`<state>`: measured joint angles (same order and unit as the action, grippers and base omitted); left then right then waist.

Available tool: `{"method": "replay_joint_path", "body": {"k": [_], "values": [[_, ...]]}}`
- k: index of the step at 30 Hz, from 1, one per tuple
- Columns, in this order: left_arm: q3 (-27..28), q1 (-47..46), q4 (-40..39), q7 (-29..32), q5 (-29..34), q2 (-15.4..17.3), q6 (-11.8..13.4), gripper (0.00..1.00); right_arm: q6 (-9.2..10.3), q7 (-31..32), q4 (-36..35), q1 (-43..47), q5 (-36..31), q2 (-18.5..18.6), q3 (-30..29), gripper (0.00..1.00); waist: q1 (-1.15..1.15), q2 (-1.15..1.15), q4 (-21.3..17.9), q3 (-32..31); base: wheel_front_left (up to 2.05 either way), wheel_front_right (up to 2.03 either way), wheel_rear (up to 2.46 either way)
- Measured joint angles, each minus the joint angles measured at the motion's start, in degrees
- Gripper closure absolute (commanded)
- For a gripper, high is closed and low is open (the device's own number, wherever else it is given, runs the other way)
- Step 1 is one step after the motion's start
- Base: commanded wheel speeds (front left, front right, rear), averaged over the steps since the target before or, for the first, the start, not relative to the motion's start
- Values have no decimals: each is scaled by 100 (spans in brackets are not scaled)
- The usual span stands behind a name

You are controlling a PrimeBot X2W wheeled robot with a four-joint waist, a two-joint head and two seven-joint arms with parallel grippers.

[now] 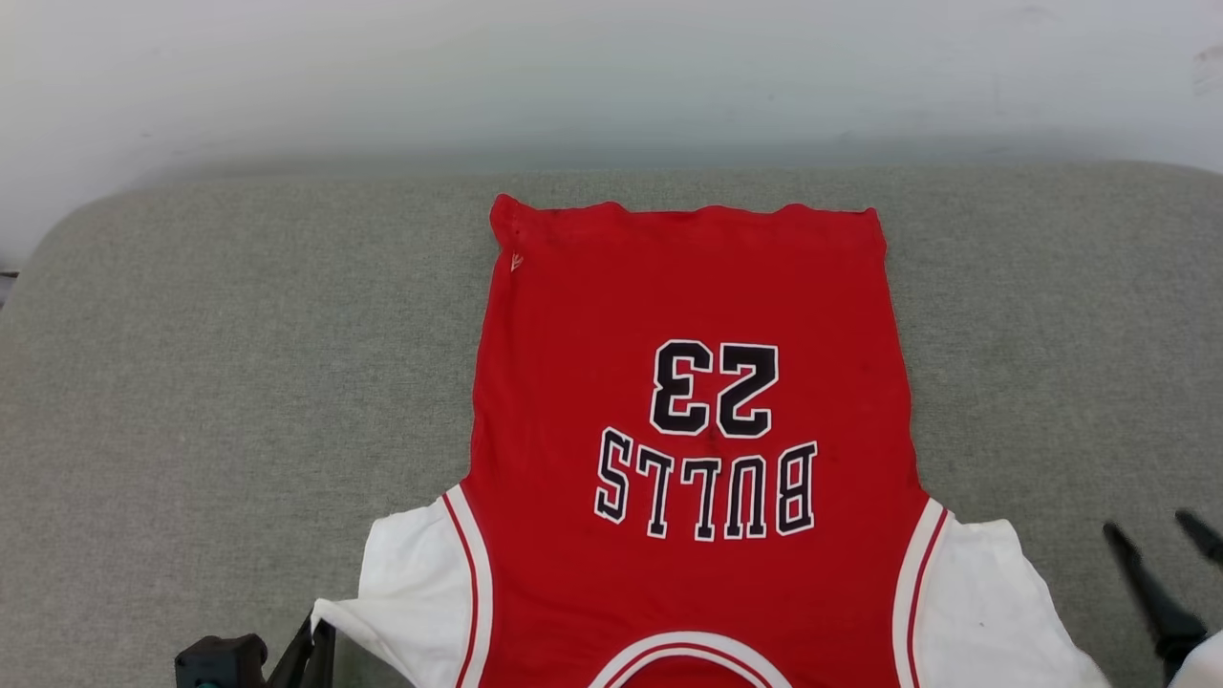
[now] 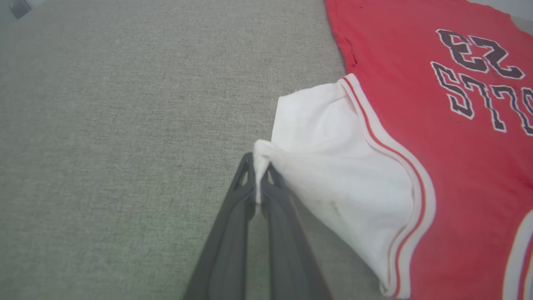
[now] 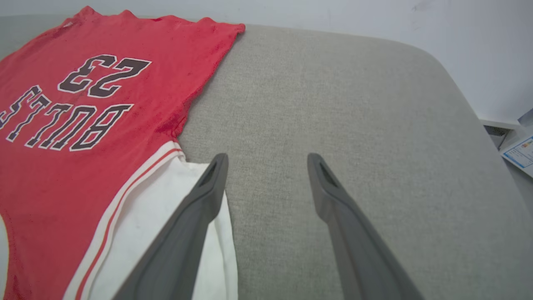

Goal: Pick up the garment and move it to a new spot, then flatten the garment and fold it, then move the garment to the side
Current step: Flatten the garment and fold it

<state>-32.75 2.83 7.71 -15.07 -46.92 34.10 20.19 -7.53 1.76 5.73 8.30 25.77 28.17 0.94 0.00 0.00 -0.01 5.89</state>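
Observation:
The garment (image 1: 688,382), a red jersey with white short sleeves and an upside-down "BULLS 23" print, lies spread flat on the grey cushion (image 1: 210,363), hem toward the far side. My left gripper (image 2: 260,168) is shut on the edge of the white sleeve (image 2: 333,166) at the lower left of the head view, holding it slightly raised. My right gripper (image 3: 266,160) stands open just over the cushion beside the other white sleeve (image 3: 166,208), with nothing between its fingers (image 1: 1147,583). The garment (image 3: 83,104) lies to its left.
The grey cushion (image 3: 333,104) ends at a rounded far edge against a pale wall (image 1: 611,76). Papers (image 3: 518,152) lie past the cushion's right corner. Bare cushion extends to both sides of the garment.

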Motion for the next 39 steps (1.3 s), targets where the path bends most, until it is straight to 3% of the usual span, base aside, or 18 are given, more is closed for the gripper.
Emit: {"method": "replay_joint_path", "body": {"k": [7, 14, 18, 25, 28, 34, 39], "values": [[89, -151, -347, 0, 309, -132, 30, 100, 1, 516, -1088, -939, -69, 500, -628, 0, 1, 0, 140, 275, 0, 0, 0], [130, -513, -667, 0, 641, -352, -1, 100, 1, 1305, -1294, -2677, 236, 1084, -398, 0, 1, 0, 436, 756, 0, 0, 0], [147, -780, -832, 0, 846, -514, -51, 100, 1, 2149, -915, -3779, 407, 1296, 31, 0, 2, 0, 651, 1117, 0, 0, 0], [187, -1077, -1081, 0, 1162, -876, -160, 100, 1, 4791, 123, -5369, 1122, 1581, 872, 0, 2, 0, 1062, 1831, 0, 0, 0], [221, -1154, -1138, 0, 1277, -1043, -219, 100, 1, 5512, 432, -5945, 1151, 1626, 987, 0, 2, 0, 1237, 2139, 0, 0, 0], [353, -1275, -1176, 0, 1499, -1349, -396, 100, 2, 6156, 1032, -6724, 813, 1489, 1093, 0, 2, 0, 1568, 2701, 0, 0, 0], [480, -1330, -1154, -2, 1640, -1530, -553, 100, 2, 6077, 1504, -6993, 571, 1240, 1122, 0, 2, 0, 1766, 3080, 0, 0, 0]]}}
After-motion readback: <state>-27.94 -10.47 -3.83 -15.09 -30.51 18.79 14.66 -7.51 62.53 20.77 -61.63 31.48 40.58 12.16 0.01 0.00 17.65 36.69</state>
